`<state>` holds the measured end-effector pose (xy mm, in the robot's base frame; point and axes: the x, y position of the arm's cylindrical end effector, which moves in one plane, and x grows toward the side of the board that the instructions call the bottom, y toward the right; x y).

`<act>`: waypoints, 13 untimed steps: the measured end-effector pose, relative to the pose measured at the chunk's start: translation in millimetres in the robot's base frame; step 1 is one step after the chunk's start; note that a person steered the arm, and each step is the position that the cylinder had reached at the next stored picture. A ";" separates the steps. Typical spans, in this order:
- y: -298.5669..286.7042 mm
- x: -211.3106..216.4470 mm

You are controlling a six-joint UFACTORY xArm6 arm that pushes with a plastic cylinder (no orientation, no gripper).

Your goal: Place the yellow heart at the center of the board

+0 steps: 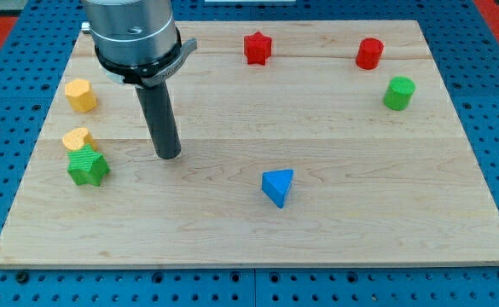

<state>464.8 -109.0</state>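
Observation:
The yellow heart lies near the board's left edge, touching the green star just below it. My tip rests on the board to the right of the heart, about a hundred pixels away, at nearly the same height in the view. It touches no block. A yellow hexagon sits above the heart.
A red star is at the top middle, a red cylinder and a green cylinder at the top right. A blue triangle lies below the centre. The wooden board sits on a blue pegboard table.

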 end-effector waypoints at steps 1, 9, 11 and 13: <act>-1.0 -24.4; -70.1 -23.3; -19.1 -27.0; -19.1 -47.2</act>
<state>417.7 -128.1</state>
